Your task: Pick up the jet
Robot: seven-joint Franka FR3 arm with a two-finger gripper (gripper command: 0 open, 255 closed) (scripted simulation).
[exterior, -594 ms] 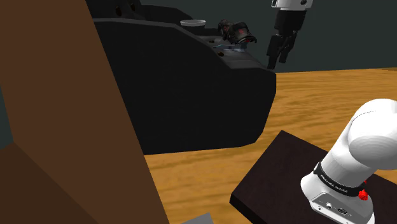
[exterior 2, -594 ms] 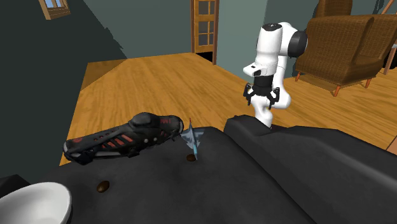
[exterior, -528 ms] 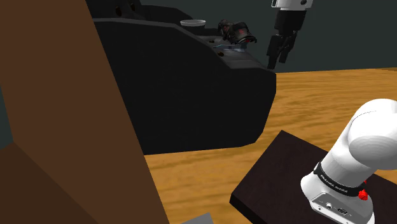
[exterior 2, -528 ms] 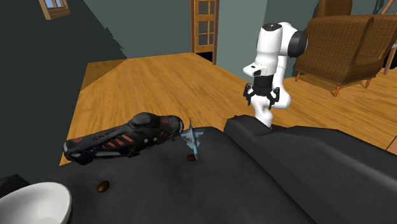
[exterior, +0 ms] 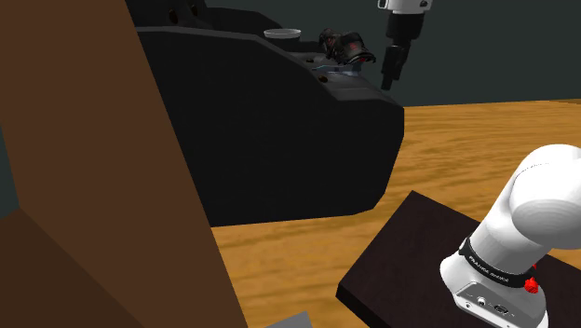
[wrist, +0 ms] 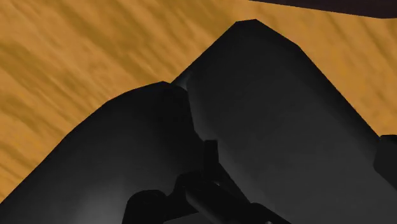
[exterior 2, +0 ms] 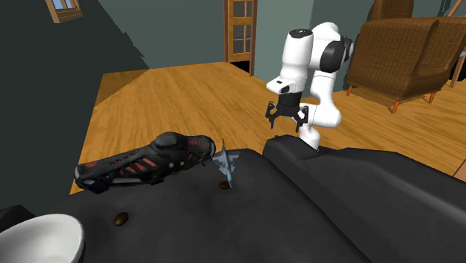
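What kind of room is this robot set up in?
Probably a living room: there is a big black sofa, a brown armchair behind the arm, a wooden floor and a glazed wooden door.

small blue-grey jet [exterior 2: 225, 165] rests on the black sofa [exterior 2: 351, 202].

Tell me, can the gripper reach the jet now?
Probably yes: the open gripper hangs in the air by the sofa, and the jet sits uncovered on it beside a black shoe.
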